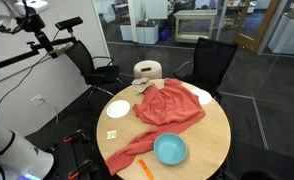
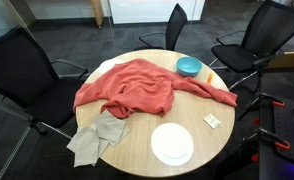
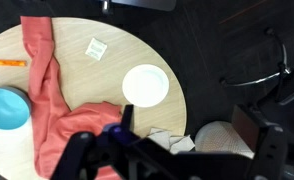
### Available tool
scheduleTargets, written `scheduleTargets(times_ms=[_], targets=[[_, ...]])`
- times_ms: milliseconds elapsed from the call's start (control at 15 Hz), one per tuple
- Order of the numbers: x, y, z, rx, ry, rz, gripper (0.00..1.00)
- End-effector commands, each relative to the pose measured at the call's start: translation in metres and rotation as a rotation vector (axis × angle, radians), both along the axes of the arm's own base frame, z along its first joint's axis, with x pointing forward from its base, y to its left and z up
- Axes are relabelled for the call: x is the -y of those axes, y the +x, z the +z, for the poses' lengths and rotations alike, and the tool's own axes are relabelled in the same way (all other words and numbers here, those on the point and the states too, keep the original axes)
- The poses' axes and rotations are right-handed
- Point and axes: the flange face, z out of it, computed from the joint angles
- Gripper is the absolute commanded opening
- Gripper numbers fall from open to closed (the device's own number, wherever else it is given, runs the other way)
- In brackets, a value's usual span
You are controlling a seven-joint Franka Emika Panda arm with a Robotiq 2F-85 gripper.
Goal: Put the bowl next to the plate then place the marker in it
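I hold the arm high over the table [image 3: 117, 60], wrist facing down. The gripper [image 3: 157, 155] is a dark blur, but it is fully open. The bowl [image 3: 5, 108] sits against the red cloth [image 3: 49, 110], well apart from the plate [image 3: 145, 84]. The marker [image 3: 7, 62] lies near the bowl.
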Motion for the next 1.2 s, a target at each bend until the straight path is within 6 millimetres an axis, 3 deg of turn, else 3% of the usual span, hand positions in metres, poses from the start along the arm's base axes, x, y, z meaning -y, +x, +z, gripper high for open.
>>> scheduleTargets(times_ms=[0, 333, 600, 867, 1133], targets=[[0.000, 0.000, 0.001, 0.000, 0.000, 0.000, 1.00], [0.000, 0.000, 0.001, 0.000, 0.000, 0.000, 1.00], [0.012, 0.018, -0.002, 0.027, -0.022, -0.059, 1.00], [0.043, 0.046, -0.007, 0.059, -0.016, -0.166, 1.00], [0.085, 0.075, -0.019, 0.090, -0.007, -0.296, 1.00]])
